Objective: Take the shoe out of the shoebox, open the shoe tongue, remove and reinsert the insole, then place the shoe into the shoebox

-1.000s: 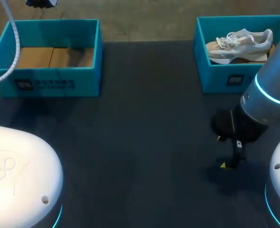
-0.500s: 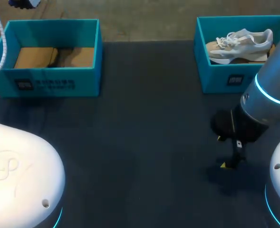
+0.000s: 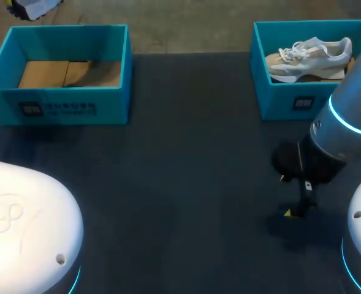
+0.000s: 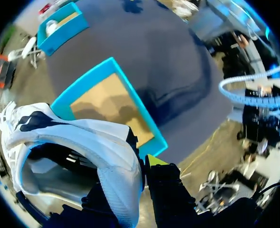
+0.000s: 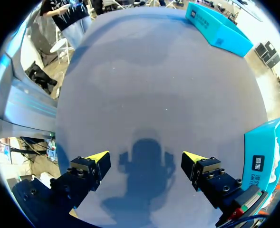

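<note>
My left gripper (image 4: pixel 142 167) is shut on the collar of a white shoe (image 4: pixel 78 142) with black patches, held high above the empty left teal shoebox (image 4: pixel 144 121). One yellow tip shows; the other is hidden behind the shoe. In the head view only a bit of this shoe (image 3: pixel 34 7) shows beyond the left shoebox (image 3: pixel 64 107), at the far left. A second white and beige shoe (image 3: pixel 309 54) lies in the right teal shoebox (image 3: pixel 290 103). My right gripper (image 5: pixel 146 160) hangs open over bare table, near the front right (image 3: pixel 295 197), with nothing between its fingers.
The dark table (image 3: pixel 186 159) stretches between the two boxes. The left box shows only its cardboard floor (image 3: pixel 64 73). My right arm's wide elbow (image 3: pixel 352 110) stands just in front of the right box. The left arm's white base (image 3: pixel 21 233) fills the front left corner.
The held shoe and the left arm's cable have shifted left at the far left corner, and the shadow in the left box has moved. The right arm has kept still.
</note>
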Motion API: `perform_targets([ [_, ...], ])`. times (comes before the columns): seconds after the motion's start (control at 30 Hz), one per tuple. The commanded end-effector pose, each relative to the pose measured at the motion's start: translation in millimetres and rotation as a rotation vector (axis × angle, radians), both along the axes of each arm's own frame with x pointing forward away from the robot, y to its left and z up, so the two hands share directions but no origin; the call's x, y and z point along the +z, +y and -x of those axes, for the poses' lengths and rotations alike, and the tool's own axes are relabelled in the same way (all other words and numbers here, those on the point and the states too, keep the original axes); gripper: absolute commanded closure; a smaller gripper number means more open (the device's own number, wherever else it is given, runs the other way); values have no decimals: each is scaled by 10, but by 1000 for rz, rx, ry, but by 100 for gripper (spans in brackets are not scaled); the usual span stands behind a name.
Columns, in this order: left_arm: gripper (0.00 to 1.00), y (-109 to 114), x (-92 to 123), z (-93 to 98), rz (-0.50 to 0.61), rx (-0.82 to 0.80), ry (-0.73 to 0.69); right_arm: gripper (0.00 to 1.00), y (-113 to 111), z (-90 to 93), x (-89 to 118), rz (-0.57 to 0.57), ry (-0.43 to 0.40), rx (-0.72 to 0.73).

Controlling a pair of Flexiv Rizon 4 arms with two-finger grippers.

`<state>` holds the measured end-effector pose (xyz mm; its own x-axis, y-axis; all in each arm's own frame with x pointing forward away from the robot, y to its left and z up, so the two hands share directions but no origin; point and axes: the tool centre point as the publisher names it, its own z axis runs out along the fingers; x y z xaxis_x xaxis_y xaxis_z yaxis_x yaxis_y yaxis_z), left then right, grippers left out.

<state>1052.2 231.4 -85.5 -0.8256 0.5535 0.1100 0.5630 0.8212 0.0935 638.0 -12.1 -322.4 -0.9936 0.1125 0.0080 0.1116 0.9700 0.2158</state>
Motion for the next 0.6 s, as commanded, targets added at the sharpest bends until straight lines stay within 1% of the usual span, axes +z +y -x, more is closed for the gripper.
perform_targets([
  [0.03, 100, 82, 17, 95, -10, -142, -25, 0, -3, 18, -1, -1, -3, -1],
  [0.5, 100, 82, 17, 95, -10, -142, -25, 0, -3, 18, -1, -1, -3, -1],
  [0.6, 100, 132, -35, 36, -11, -252, -40, 0, -3, 18, -1, -1, -3, -1],
])
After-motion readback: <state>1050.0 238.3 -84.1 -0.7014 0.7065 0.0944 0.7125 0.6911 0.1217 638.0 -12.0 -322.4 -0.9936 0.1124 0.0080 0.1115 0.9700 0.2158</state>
